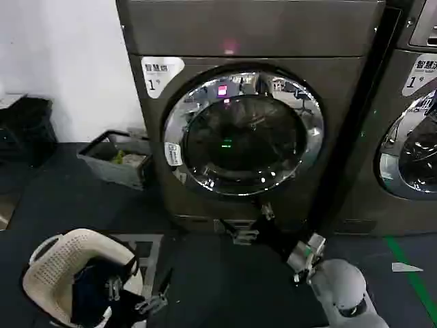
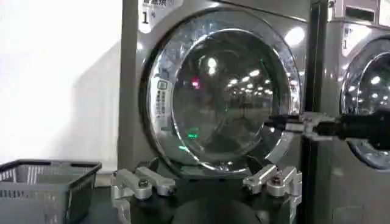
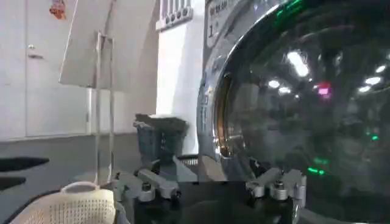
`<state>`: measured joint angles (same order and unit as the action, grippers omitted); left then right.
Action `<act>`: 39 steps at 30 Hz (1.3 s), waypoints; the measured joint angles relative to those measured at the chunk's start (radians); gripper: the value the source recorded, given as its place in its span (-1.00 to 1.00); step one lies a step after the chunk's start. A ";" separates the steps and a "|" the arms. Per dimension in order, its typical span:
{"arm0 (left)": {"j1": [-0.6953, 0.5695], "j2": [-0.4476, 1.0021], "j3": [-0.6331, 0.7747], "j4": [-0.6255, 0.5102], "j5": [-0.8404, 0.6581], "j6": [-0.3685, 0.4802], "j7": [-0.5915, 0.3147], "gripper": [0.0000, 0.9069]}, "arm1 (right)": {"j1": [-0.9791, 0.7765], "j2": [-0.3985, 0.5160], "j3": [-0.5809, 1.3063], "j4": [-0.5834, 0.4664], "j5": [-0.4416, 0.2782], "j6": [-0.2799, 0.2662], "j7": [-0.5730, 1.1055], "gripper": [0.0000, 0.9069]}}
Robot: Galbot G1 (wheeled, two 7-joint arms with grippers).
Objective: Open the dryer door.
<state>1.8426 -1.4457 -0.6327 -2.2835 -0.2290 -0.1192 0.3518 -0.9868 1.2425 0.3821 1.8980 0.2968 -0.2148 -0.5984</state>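
Note:
The dryer (image 1: 205,198), bronze-grey with a white "1" sticker and a pink light, stands straight ahead. The dryer door (image 1: 179,116), a chrome ring round dark glass, looks flush against the front in the head view. My right gripper (image 1: 251,222) hovers low in front of the door's bottom rim, open with nothing between its fingers. The right wrist view shows the right gripper (image 3: 210,185) close to the door glass (image 3: 304,122). My left gripper (image 1: 135,295) waits open at the lower left. Its wrist view shows the left gripper (image 2: 207,182) facing the door (image 2: 164,73) from farther back.
A second similar machine (image 1: 410,137) stands right of the dryer. A grey crate (image 1: 113,157) sits on the floor by the wall at left. A white laundry basket (image 1: 68,270) holding dark cloth is beside the left gripper. Green tape (image 1: 410,273) marks the floor at right.

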 joint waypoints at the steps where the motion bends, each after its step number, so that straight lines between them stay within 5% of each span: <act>1: 0.000 0.001 0.000 -0.001 0.000 0.001 -0.004 1.00 | 0.021 0.001 -0.012 -0.020 -0.001 0.011 -0.006 1.00; 11: 0.007 -0.003 0.000 -0.006 0.000 0.009 -0.010 1.00 | 0.219 0.028 -0.119 -0.223 0.001 0.077 -0.054 1.00; 39: 0.019 -0.024 -0.005 -0.024 0.054 0.038 -0.015 1.00 | 0.526 0.150 -0.285 -0.563 -0.013 0.090 -0.029 1.00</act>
<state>1.8619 -1.4693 -0.6377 -2.3070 -0.1751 -0.0814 0.3372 -0.4611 1.3921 0.0976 1.3352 0.2839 -0.1244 -0.6276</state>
